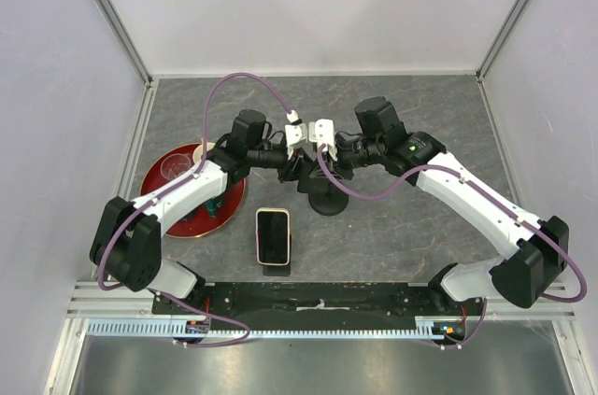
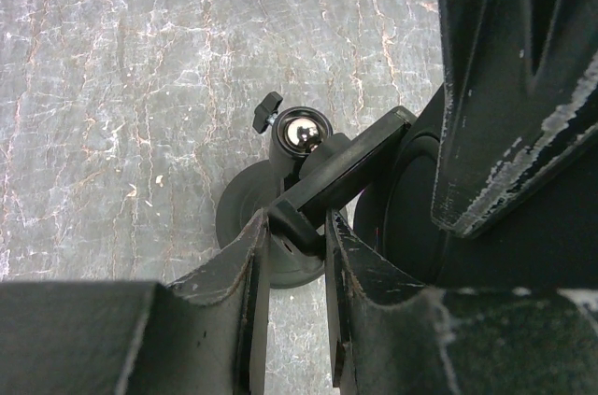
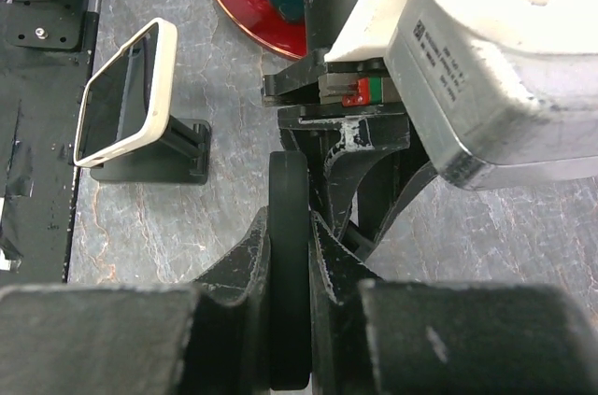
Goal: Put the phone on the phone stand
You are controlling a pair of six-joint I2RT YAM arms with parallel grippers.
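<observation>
Judging by both arms meeting on the phone stand (image 1: 326, 201) at mid-desk (image 1: 402, 227), I read this as the step of setting the stand's head, with the phone pickup not yet begun. The phone (image 1: 273, 235) sits just near and left of the stand, apart from both grippers.

The left gripper (image 2: 297, 227) has its jaws clamped on the end of the stand's flat arm (image 2: 360, 163). The right gripper (image 3: 289, 218) pinches the black disc (image 3: 288, 320) edge-on.

Next, I think one arm must let go and reach for the phone.

Only the left wrist view shows the ball joint (image 2: 301, 131). The right wrist and top views both show the phone on a small black rest (image 3: 177, 148).
</observation>
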